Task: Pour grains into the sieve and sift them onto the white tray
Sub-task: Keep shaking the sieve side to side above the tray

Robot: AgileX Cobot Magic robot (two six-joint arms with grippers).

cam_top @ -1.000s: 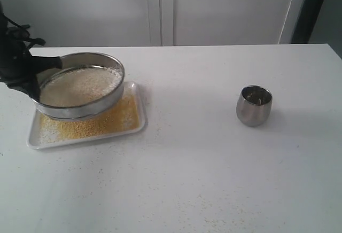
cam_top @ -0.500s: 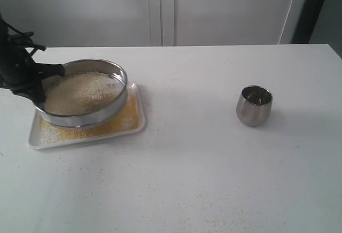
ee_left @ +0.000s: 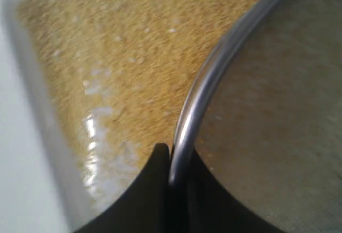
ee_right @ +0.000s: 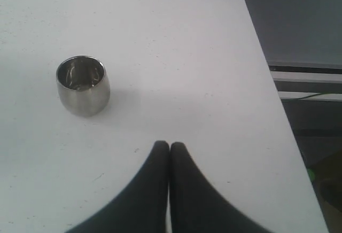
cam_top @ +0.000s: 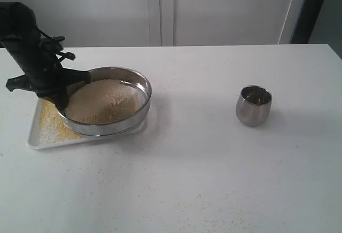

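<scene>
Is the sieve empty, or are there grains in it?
Not empty: pale grains cover the mesh of the sieve; yellow ones lie on the white tray below.

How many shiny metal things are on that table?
2: a wide sieve held partly over the white tray on the left, and a small cup standing alone on the right.

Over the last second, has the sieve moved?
Yes. The sieve has shifted right, toward the cup, and now overhangs the right edge of the white tray.
</scene>
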